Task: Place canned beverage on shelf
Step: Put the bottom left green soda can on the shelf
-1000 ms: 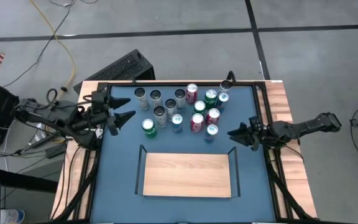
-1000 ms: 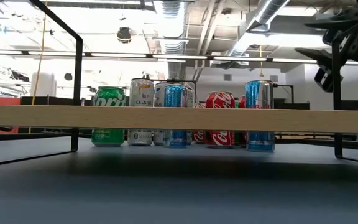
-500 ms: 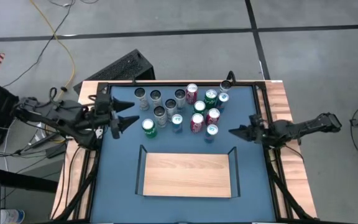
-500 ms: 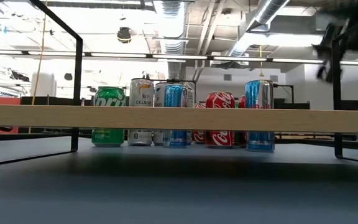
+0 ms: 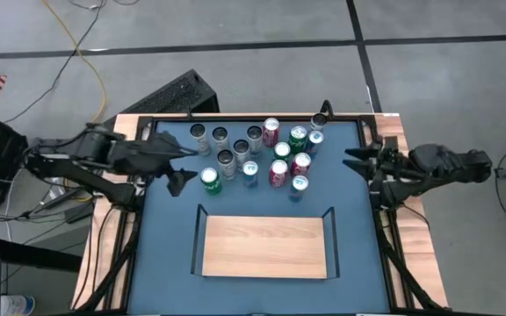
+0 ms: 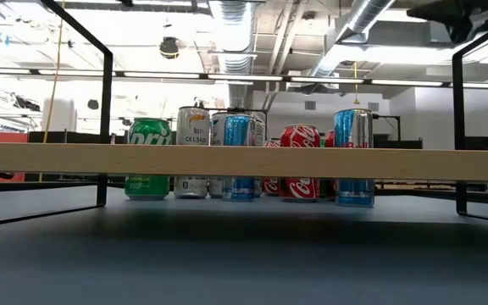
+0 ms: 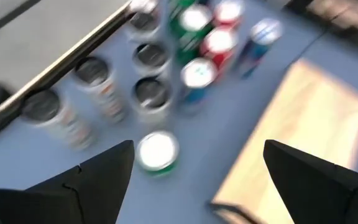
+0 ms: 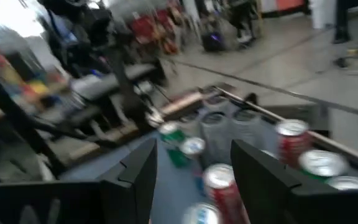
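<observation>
From above, the left gripper hangs over the left part of the blue table, its dark fingers spread and empty, pointing at the cluster of upright drink cans standing at the table's far middle. The right gripper is at the table's right edge, fingers parted with nothing between them, its arm folded back over the light-wood side strip. The flat light-wood shelf with black end rails lies bare on the near middle of the table, apart from the cans. Grey floor surrounds the table.

At table height, the shelf's board edge crosses the frame; behind it stand a green Sprite can, a silver Celsius can and a red Coca-Cola can. Ceiling ducts and lights show beyond.

The left wrist view shows both open fingers over the green-topped can.

The right wrist view shows parted fingers facing the cans.
</observation>
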